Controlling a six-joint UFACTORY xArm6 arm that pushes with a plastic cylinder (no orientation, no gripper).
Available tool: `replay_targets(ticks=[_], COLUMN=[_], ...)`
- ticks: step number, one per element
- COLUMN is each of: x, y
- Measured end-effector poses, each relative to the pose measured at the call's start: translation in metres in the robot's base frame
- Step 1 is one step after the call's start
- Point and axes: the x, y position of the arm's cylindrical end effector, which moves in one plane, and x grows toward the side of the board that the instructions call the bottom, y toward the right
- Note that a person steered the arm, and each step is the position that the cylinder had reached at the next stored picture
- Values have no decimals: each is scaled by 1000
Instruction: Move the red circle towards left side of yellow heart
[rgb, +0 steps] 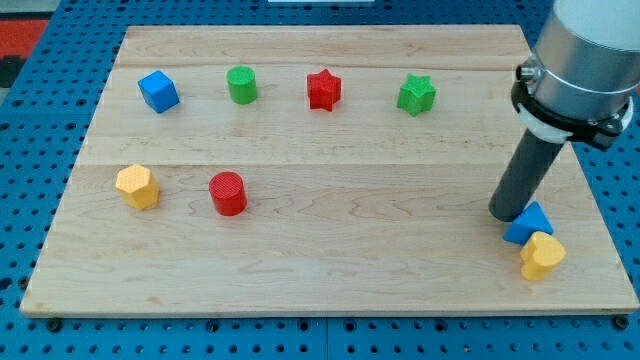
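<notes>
1. A pale wooden board (330, 250) holds small coloured blocks. The arm has no jaws, only a dark rod; my tip (507, 214) rests at the near right, touching the blue triangular block (527, 222).
2. The yellow heart-shaped block (541, 255) lies just nearer than the blue one, touching it.
3. The red circular block (228, 193) sits near left, well apart from the heart, beside a yellow hexagonal block (137, 186).
4. Along the far side, left to right: blue cube (158, 91), green cylinder (241, 85), red star (324, 89), green star (416, 94).
5. Judged step: the approach has not begun. Next, my tip should travel to the red circle's left side and push it rightward.
</notes>
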Motion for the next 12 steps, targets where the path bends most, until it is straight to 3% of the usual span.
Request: replay_targets(ticks=[1, 2, 5, 6, 9, 10, 12], x=[0, -12, -64, -55, -33, -21, -21], y=[11, -33, -263, -311, -373, -353, -211])
